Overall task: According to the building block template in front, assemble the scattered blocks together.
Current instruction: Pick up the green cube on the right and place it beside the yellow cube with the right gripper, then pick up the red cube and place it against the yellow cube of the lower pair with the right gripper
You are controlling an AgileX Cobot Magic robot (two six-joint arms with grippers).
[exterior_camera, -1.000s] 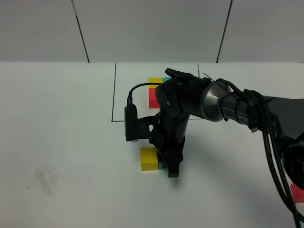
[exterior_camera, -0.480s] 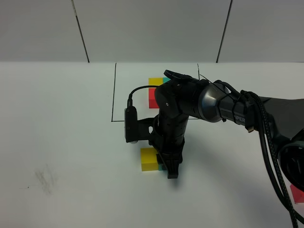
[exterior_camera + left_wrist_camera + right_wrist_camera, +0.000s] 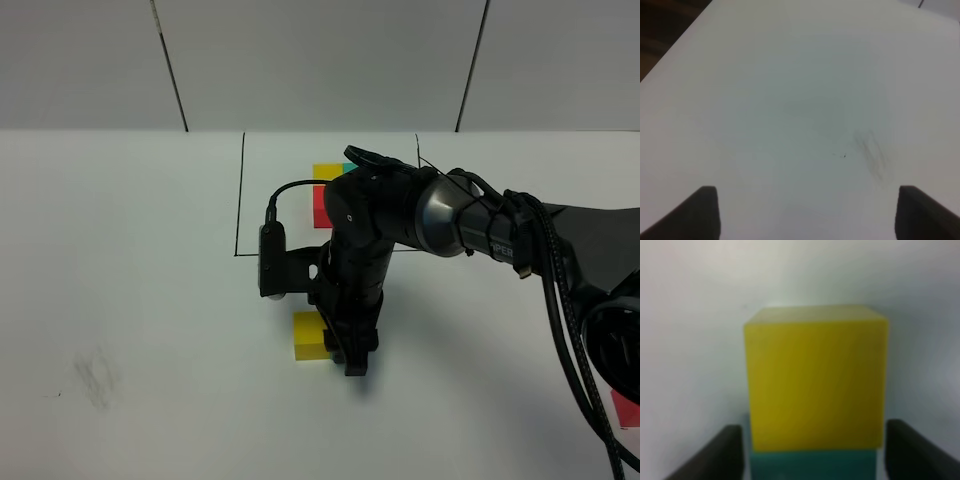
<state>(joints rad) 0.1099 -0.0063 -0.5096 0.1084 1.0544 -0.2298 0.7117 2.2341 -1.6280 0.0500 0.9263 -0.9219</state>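
Yellow cube sat touching the teal cube on the worktop, near the framed template. Your right hand straddled the teal cube, its fingers parted and slightly clear of it. Your left hand hung open and empty.

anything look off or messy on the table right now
Only a faint grey smudge on the white table, well left of the yellow block. That block sits flush against the teal block; nothing looks damaged.
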